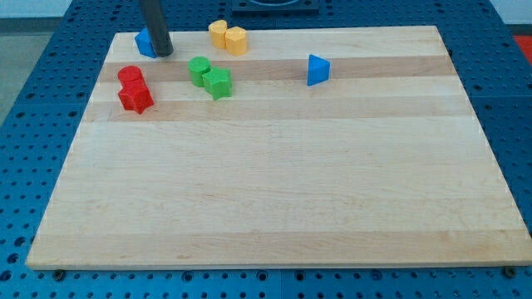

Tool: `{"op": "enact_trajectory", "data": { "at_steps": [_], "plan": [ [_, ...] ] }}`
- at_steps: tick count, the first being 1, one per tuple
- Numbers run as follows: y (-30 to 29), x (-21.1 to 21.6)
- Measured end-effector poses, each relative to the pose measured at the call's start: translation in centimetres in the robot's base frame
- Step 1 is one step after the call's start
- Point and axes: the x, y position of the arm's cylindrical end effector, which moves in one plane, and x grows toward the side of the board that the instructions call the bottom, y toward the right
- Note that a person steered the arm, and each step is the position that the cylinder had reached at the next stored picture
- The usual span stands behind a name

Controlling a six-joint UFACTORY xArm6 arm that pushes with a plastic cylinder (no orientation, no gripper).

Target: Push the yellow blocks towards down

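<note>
Two yellow blocks sit touching at the view's top of the wooden board: a rounded one [219, 31] on the left and a hexagonal one [237, 40] on the right. My tip [163, 53] rests on the board at the view's top left, well to the left of the yellow blocks. It stands right against a blue block [145, 41], which it partly hides.
Two red blocks [133, 89] lie touching near the left edge. Two green blocks [209, 76] lie touching below the yellow pair. A blue triangular block [317, 70] sits right of centre. The wooden board [274, 191] lies on a blue perforated table.
</note>
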Motion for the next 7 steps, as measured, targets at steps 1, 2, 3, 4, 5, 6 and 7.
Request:
{"op": "enact_trajectory", "data": {
  "at_steps": [1, 2, 3, 4, 5, 6, 7],
  "plan": [
    [-0.8, -0.4],
    [-0.9, -0.4],
    [0.8, -1.9],
    [2.0, -4.9],
    [2.7, -4.8],
    [6.8, -4.9],
    [8.0, -4.8]
  ]
}}
